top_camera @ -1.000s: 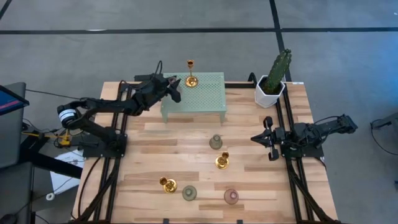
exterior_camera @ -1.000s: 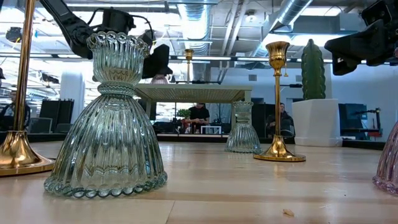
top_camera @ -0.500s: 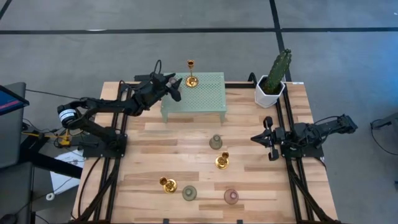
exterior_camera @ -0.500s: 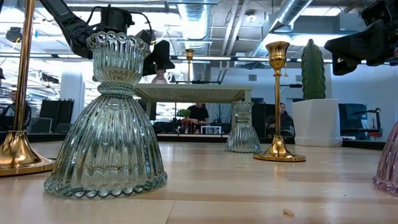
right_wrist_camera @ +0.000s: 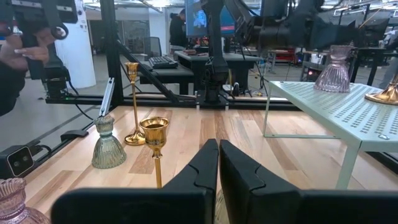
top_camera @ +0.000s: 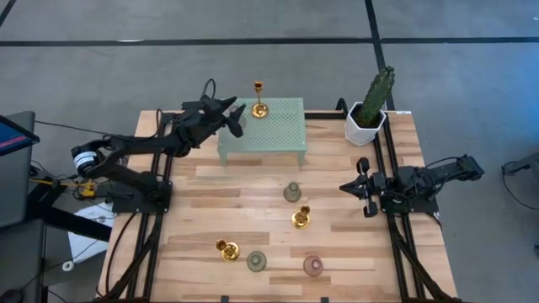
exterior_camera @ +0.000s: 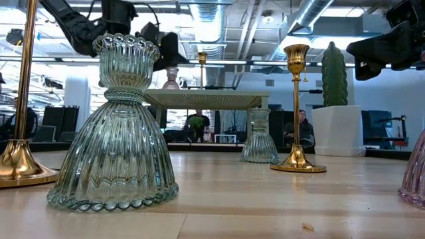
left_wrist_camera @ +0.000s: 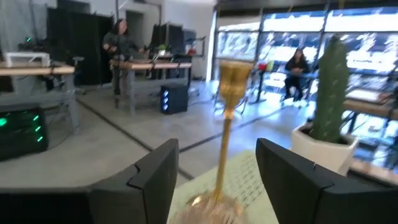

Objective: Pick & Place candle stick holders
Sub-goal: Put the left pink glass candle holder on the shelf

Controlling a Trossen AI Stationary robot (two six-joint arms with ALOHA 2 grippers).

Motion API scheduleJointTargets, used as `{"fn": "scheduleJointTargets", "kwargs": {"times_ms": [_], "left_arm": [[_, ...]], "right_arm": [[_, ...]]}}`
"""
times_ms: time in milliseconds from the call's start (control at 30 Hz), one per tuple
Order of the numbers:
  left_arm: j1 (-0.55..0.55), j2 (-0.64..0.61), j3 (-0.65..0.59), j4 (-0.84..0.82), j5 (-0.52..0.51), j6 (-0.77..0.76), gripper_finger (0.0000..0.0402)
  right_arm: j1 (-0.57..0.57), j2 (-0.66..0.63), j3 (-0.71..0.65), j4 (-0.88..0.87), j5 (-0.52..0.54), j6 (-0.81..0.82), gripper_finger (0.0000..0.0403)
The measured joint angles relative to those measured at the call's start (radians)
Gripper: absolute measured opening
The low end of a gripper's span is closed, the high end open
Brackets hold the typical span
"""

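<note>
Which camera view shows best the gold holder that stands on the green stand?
The left wrist view: the gold holder fills the middle, its stem between the open left claw's fingers. The high view shows it small from above, the low view only far off, the right wrist view just its base.

Mint green perforated stand (top_camera: pixel 262 124) sits at the wooden table's (top_camera: pixel 210 210) far edge, left of centre. Cactus in a white pot (top_camera: pixel 369 109) at the far right corner. People sit at desks in the room behind.
</note>
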Motion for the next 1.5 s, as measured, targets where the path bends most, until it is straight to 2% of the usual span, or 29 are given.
{"fn": "scheduleJointTargets", "kwargs": {"times_ms": [200, 367, 500, 667, 867, 1100, 1333, 1500], "left_arm": [[-0.027, -0.113, 0.0, -0.105, 0.049, 0.025, 0.0208], [-0.102, -0.224, 0.0, -0.328, 0.049, 0.027, 0.0187], [-0.184, -0.262, 0.0, -0.462, 0.05, 0.026, 0.0146], [-0.245, -0.263, -0.012, -0.472, 0.043, 0.03, 0.0077], [-0.256, -0.262, -0.063, -0.478, -0.06, 0.03, 0.0007], [-0.255, -0.261, -0.103, -0.48, -0.171, 0.026, 0.0005], [-0.231, -0.242, -0.106, -0.48, -0.176, 0.0, 0.0003], [-0.192, -0.178, -0.106, -0.475, -0.177, -0.023, 0.0003]], "right_arm": [[0.0, 0.0, 0.0, 0.0, 0.0, 0.0, 0.0008], [0.0, 0.0, 0.0, 0.0, 0.0, 0.0, 0.0008], [0.0, 0.0, 0.0, 0.0, 0.0, 0.0, 0.0008], [0.0, 0.0, 0.0, 0.0, 0.0, 0.0, 0.0008], [0.0, 0.0, 0.0, 0.0, 0.0, 0.0, 0.0008], [0.0, 0.0, 0.0, 0.0, 0.0, 0.0, 0.0008], [0.0, 0.0, 0.0, 0.0, 0.0, 0.0, 0.0008], [0.0, 0.0, 0.0, 0.0, 0.0, 0.0, 0.0008]]}}
